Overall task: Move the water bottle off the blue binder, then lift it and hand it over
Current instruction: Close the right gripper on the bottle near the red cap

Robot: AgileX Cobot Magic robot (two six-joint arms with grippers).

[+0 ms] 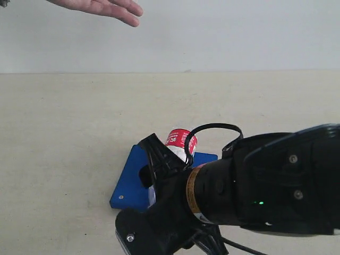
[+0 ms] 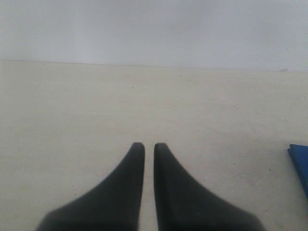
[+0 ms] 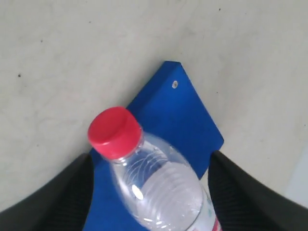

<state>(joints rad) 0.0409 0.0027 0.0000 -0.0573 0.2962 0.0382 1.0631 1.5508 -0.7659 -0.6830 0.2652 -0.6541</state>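
Observation:
The water bottle [image 3: 159, 183], clear with a red cap [image 3: 114, 131], is over the blue binder [image 3: 173, 110] on the table. My right gripper [image 3: 150, 166] is open, one finger on each side of the bottle's body with a gap at both. In the exterior view the right gripper [image 1: 159, 159] hides most of the bottle; only its red label [image 1: 180, 139] shows above the binder [image 1: 130, 183]. My left gripper [image 2: 149, 147] is shut on nothing, well above the bare table, with the binder's corner [image 2: 301, 161] off to one side.
A person's open hand [image 1: 106, 8] reaches in at the top left of the exterior view. The beige table [image 1: 64, 133] meets a pale wall at the back. My right arm [image 1: 265, 186] fills the lower right.

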